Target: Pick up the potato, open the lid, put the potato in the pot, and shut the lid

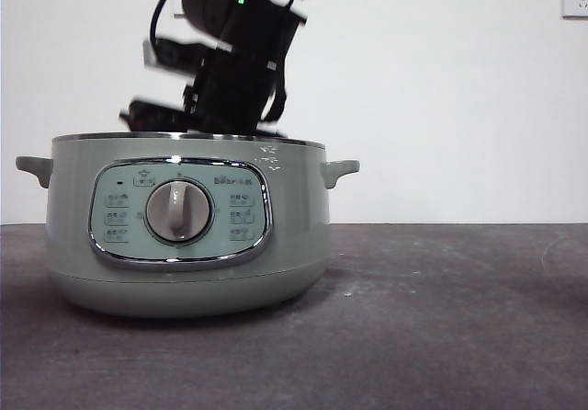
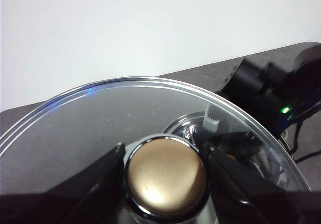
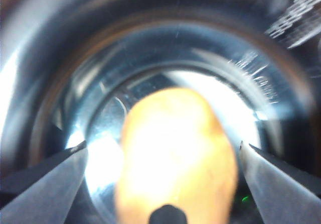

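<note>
Hovering inside the pot [image 1: 188,235], the right gripper [image 3: 163,184] is showing its jaws spread clear of the potato [image 3: 175,153]: firm, rough, easy to grip. The left gripper [image 2: 163,176] is clamping the lid [image 2: 100,118] by its knob; glass, fragile, slippery.

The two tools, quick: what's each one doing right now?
Left tool: shut on the lid's knob, holding the lid.
Right tool: open inside the pot, the potato between its jaws, untouched.

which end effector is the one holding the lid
The left end effector: its jaws clamp the lid's knob. The right end effector is open over the potato inside the pot.
</note>
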Motion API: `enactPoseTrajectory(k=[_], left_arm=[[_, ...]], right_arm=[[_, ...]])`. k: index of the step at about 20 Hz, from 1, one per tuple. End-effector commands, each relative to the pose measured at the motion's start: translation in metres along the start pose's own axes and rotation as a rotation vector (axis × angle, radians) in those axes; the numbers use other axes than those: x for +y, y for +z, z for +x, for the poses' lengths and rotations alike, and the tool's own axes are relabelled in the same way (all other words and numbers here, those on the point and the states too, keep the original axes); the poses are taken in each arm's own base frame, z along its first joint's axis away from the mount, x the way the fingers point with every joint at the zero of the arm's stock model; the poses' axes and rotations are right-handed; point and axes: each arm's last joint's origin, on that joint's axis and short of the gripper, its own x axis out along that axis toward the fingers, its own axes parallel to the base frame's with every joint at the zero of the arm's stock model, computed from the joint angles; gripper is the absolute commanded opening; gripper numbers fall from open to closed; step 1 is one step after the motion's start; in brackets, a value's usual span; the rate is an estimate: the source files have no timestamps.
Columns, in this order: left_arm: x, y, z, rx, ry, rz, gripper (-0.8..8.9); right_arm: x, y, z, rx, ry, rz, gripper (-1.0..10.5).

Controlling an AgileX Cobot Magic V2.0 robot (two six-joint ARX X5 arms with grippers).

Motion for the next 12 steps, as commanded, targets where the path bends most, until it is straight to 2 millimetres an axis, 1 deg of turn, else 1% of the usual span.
enactPoseTrajectory(k=[1,3,5,7,9,11,12], left_arm=[[0.001,0.008,-0.003,-0.077,0.003,-0.005,-0.09],[-0.001,0.011,0.008,-0.062,0.002,-0.002,-0.09],[-0.005,0.013,0.030,-0.006,-0.004,0.008,-0.09],[-0.011,0.017,0.056,0.036,-0.022,0.016,-0.09],[-0.018,0.020,0.089,0.062,-0.076,0.018,-0.09],[-0.026,0.021,0.122,0.075,-0.146,0.016,-0.09],[-0.030,0.020,0.137,0.082,-0.180,0.008,-0.09]], right_arm=[[0.001,0.009,-0.051,-0.091,-0.017,0.003,5.0],[0.000,0.007,-0.099,-0.137,-0.032,0.010,5.0],[-0.002,-0.004,-0.155,-0.156,-0.111,0.029,5.0],[0.000,-0.017,-0.200,-0.181,-0.155,0.069,5.0],[0.005,-0.031,-0.239,-0.228,-0.164,0.085,5.0],[0.011,-0.042,-0.268,-0.278,-0.172,0.084,5.0],[0.013,-0.047,-0.280,-0.298,-0.174,0.084,5.0]])
